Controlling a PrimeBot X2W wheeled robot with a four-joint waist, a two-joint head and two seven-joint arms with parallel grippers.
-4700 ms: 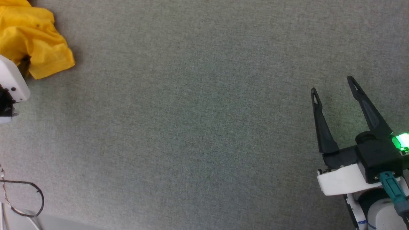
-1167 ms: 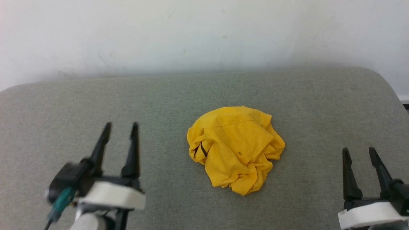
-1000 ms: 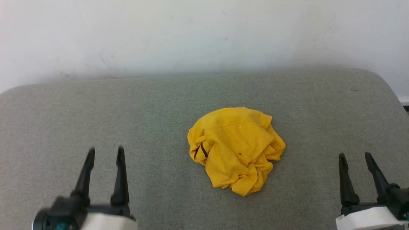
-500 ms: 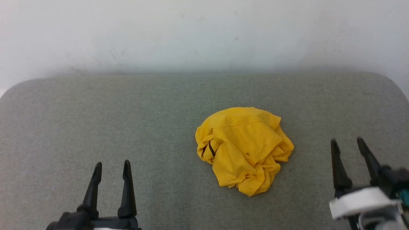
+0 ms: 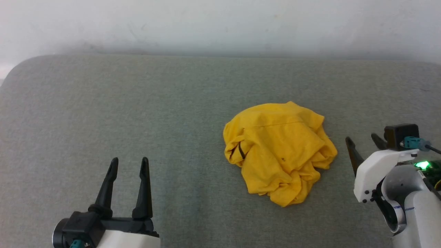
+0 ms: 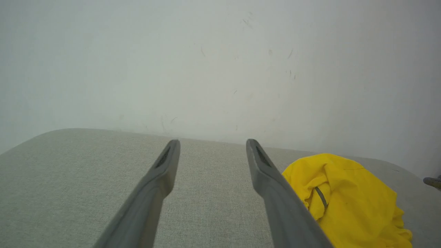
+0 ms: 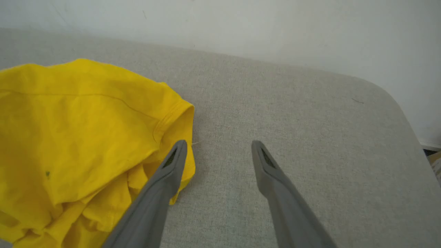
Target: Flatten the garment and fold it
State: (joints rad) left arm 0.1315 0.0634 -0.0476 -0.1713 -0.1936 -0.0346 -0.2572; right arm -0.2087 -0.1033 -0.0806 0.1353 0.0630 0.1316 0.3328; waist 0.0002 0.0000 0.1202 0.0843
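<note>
While it lies bunched in a rounded, crumpled heap, the bright yellow cotton garment [image 5: 280,155] is found a little right of the middle of the grey fabric-covered counter [image 5: 137,103], free of both grippers. A stitched hem and a short dark stripe are seen on its left side. The left gripper [image 5: 130,160], with its two long dark fingers, is held wide open and empty over bare fabric at the lower left, well apart from the heap. The right gripper [image 5: 361,137] is likewise spread wide and empty, just beside the garment's right edge. In the right wrist view one finger [image 7: 165,175] is seen across the hemmed fold, though contact cannot be told. A scuffed white wall [image 5: 220,24] is seen behind the counter.
</note>
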